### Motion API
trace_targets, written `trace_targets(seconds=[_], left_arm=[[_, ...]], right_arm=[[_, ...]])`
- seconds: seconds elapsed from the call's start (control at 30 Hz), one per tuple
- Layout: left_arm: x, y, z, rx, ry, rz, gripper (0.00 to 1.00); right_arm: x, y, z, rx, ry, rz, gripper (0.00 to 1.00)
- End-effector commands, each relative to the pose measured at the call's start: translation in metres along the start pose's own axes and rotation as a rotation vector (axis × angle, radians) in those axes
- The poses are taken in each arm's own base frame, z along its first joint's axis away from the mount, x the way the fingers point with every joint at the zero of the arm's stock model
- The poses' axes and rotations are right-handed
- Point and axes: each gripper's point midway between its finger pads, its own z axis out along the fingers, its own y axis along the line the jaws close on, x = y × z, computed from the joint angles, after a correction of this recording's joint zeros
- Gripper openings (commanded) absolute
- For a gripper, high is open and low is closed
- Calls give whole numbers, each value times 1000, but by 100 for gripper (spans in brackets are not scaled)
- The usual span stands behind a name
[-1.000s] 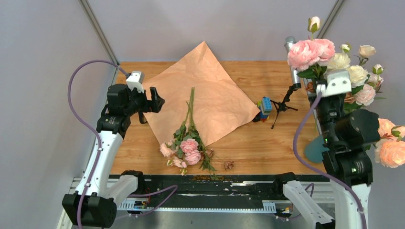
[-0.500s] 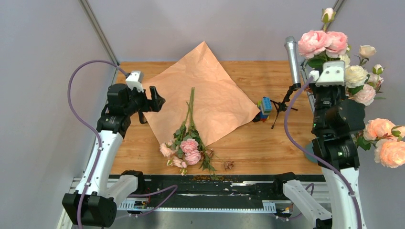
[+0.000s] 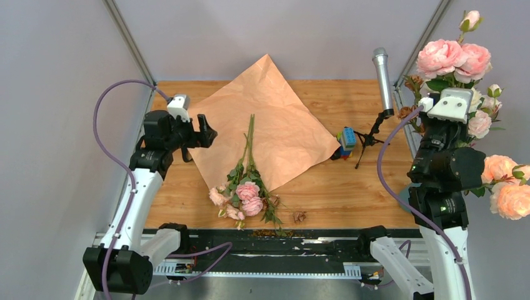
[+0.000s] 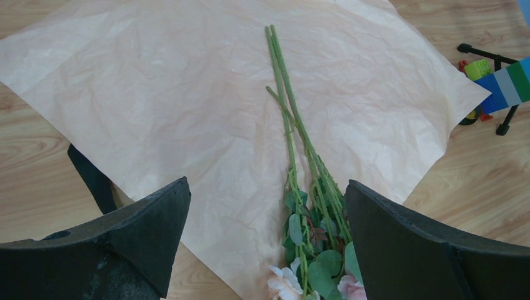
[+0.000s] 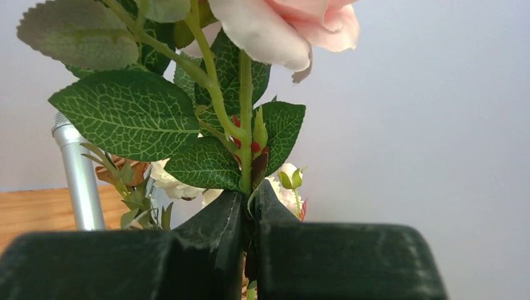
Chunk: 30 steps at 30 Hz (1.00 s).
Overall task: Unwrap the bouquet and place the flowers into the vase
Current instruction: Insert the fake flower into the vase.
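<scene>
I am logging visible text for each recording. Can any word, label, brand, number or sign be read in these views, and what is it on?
No text can be read in any view.
The tan paper is plain and unprinted.
The coloured toy blocks show no letters or numbers.
The silver microphone shows no brand mark that can be made out.

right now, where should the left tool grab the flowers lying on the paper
Take the bare stems of the flowers, beyond the leaves. They lie flat and close together on the paper, blooms toward the near edge, so one pinch likely gathers them. Bring the open left tool straight down from above, jaws across the stems.
</scene>
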Motion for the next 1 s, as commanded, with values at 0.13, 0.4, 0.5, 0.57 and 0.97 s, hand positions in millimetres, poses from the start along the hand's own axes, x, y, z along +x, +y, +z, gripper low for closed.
trace_targets(seconds=[0.13, 0.4, 0.5, 0.57, 0.97], left_arm=[[-5, 2, 4, 3, -33, 5, 100], [-3, 3, 0, -6, -42, 20, 100], [-6, 7, -4, -30, -60, 37, 100], [-7, 9, -6, -42, -70, 44, 100], [0, 16, -9, -73, -62, 84, 100]], right_arm=[[23, -15, -6, 132, 65, -18, 0], [57, -23, -12, 237, 157, -2, 0], [68, -34, -14, 304, 196, 7, 7], [73, -38, -15, 332, 214, 10, 12], [78, -44, -21, 352, 248, 47, 42]])
